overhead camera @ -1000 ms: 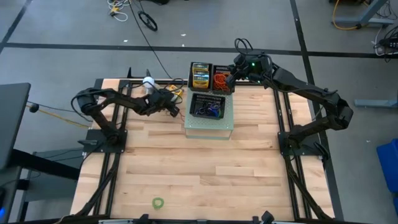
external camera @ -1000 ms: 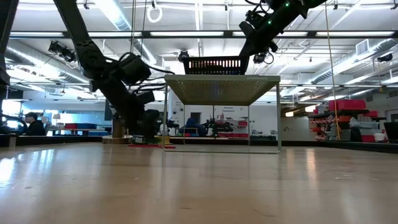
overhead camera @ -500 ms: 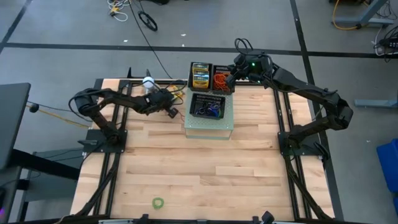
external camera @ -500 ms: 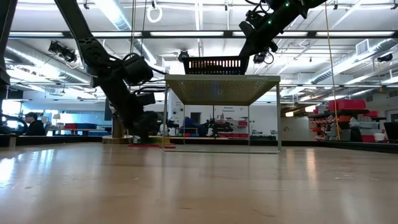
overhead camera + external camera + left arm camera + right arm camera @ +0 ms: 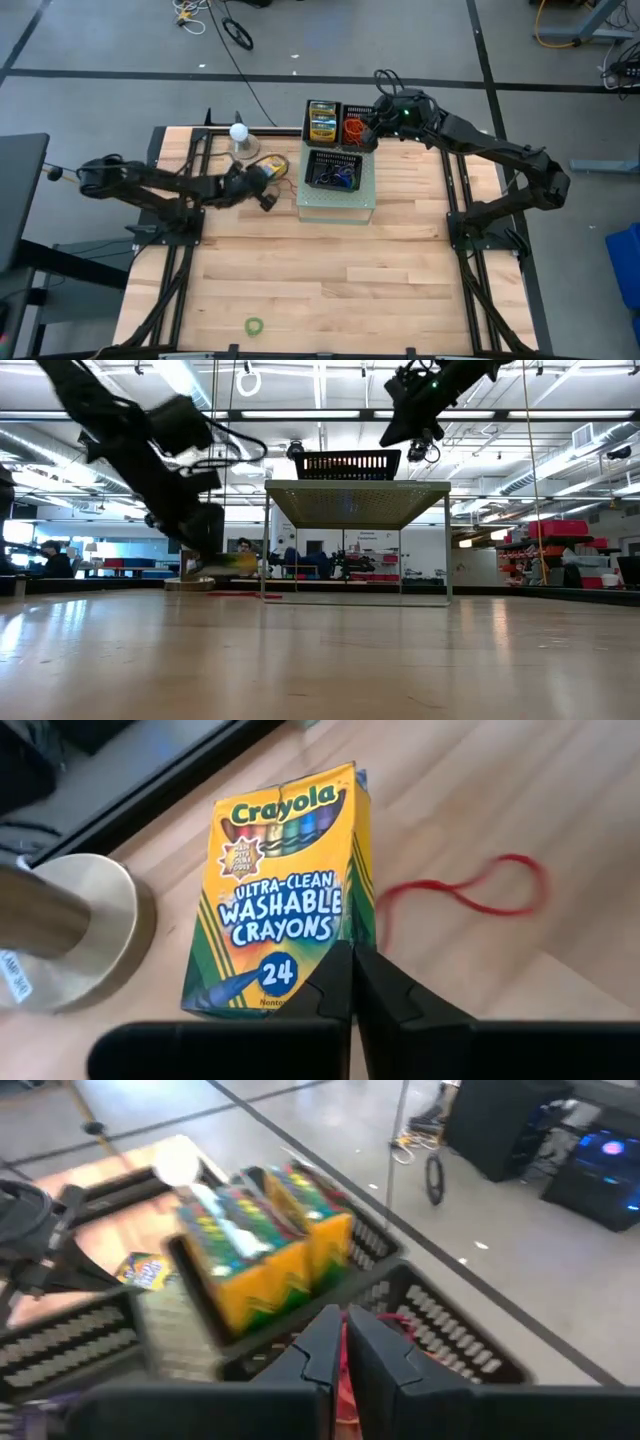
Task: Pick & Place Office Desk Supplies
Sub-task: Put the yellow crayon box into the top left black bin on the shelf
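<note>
A yellow crayon box (image 5: 285,890) is held up off the table, also seen from above (image 5: 271,166), with a red rubber band (image 5: 470,892) on the wood beside it. My left gripper (image 5: 352,958) is shut on the edge of the box (image 5: 268,201) and holds it. My right gripper (image 5: 340,1325) is shut above the far baskets (image 5: 366,125). One basket holds upright crayon boxes (image 5: 260,1250), the other orange rubber bands (image 5: 355,131). A red streak shows in the slit between the right fingers; held or lying below, I cannot tell.
A black basket (image 5: 335,173) with blue and purple bands sits on a pale mesh stand (image 5: 336,204) at mid-table. A white ball (image 5: 239,131) on a round base (image 5: 60,920) stands next to the box. A green band (image 5: 255,326) lies near the front edge.
My left gripper has drawn back with the crayon box toward the table's near-left and risen a little, the arm folding back toward the left edge. The box now hangs above the wood.
</note>
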Motion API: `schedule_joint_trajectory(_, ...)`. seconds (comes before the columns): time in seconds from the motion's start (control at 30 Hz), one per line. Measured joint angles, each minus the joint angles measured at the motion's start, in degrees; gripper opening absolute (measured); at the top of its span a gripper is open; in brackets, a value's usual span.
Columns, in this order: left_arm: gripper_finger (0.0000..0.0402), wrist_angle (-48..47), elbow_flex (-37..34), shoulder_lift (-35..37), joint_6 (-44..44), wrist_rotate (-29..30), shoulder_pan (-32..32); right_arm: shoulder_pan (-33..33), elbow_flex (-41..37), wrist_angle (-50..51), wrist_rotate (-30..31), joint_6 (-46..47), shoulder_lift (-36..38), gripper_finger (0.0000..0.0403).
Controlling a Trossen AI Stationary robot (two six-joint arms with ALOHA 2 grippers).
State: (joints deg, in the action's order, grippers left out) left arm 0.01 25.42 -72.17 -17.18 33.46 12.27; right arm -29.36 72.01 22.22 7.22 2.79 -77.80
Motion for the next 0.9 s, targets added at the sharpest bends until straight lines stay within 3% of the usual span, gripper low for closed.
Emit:
schedule_joint_trajectory(0.2, 0.0004, -1.95, -5.0, 8.56, -7.56, 12.37, -14.75, 4.89, 0.0, 1.64, -0.2, 3.93, 3.29, 0.0017)
schedule_joint_trajectory(0.37, 0.0004, -2.0, -5.82, 10.66, -8.08, 30.19, -28.6, 8.65, 0.0, 5.04, -3.98, 12.49, 5.16, 0.003)
schedule_joint_trajectory(0.47, 0.0004, -1.41, -4.68, 10.66, -5.93, 39.44, -33.35, 10.55, -0.02, 4.39, -8.16, 17.84, 5.02, 0.0052)
schedule_joint_trajectory(0.67, 0.0005, -1.05, 1.26, 10.63, 6.7, 45.35, -32.57, 12.46, 2.26, -3.57, -11.03, 23.29, 1.66, 0.0123)
schedule_joint_trajectory(0.77, 0.0005, 2.15, 4.01, 10.33, 14.99, 45.39, -29.76, 12.08, 8.58, -3.99, -13.82, 22.36, -3.87, 0.0161)
schedule_joint_trajectory(0.9, 0.0005, 15.48, 4.76, 10.35, 30.97, 43.84, -26.06, 9.9, 20.1, -0.89, -20.95, 20.79, -12.99, 0.0201)
